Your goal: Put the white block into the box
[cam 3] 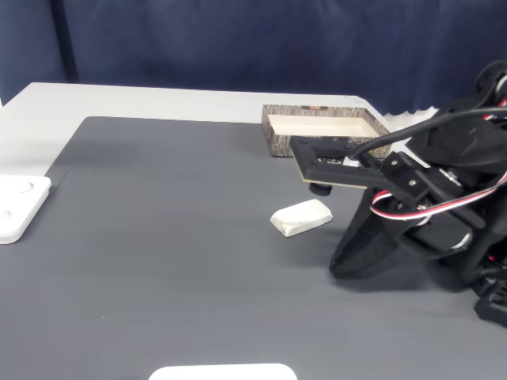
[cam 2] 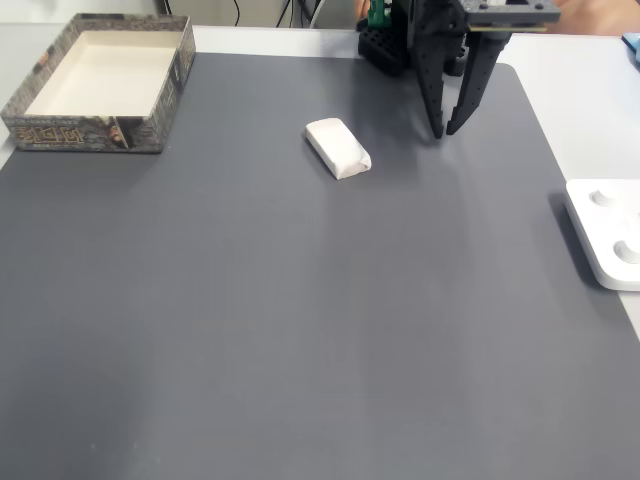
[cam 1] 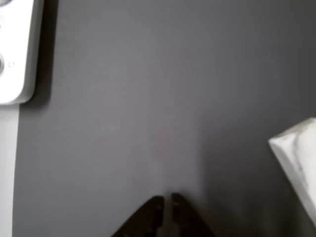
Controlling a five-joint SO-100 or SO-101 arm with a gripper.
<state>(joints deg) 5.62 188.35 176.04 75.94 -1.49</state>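
Lying flat on the dark grey mat [cam 2: 300, 330], the white block [cam 2: 338, 148] was a smooth, soft-cornered bar, set at a slant and touched by nothing; a blurred pale corner of it [cam 1: 298, 158] also showed at the right edge of the other view. Just beside it, to the right in a fixed view, the black gripper [cam 2: 444, 131] pointed down at the mat with its tapered tips slightly apart and nothing between them. The box [cam 2: 98, 80], cream inside with a speckled grey-brown wall, sat well apart at the mat's far left corner, with bare matte surface between. A glossy white device [cam 2: 606, 232] with round buttons rested at the mat's right edge.
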